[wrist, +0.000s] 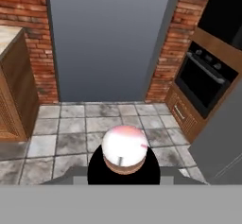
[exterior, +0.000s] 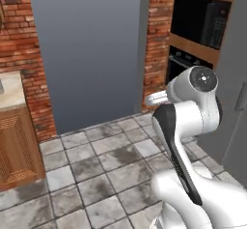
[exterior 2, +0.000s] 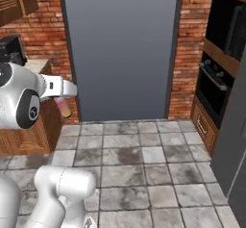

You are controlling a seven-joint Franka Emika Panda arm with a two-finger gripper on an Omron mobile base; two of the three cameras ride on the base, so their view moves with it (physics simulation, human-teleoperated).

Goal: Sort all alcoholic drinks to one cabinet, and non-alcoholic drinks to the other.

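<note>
Slim pink bottle [wrist: 124, 148] in claw [wrist: 124, 167]

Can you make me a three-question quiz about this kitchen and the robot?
1. Where is the oven? A: built into the wooden unit on the right. B: in the middle of the floor. C: on the counter.
2. What colour is the bottle? A: green. B: pink. C: blue.
3. The gripper is: A: open and empty. B: shut on the bottle. C: lying on the floor.

Answers: 1 A, it sits in the wood unit. 2 B, its body looks pink. 3 B, the bottle hangs from the hand above the tiles.
</note>
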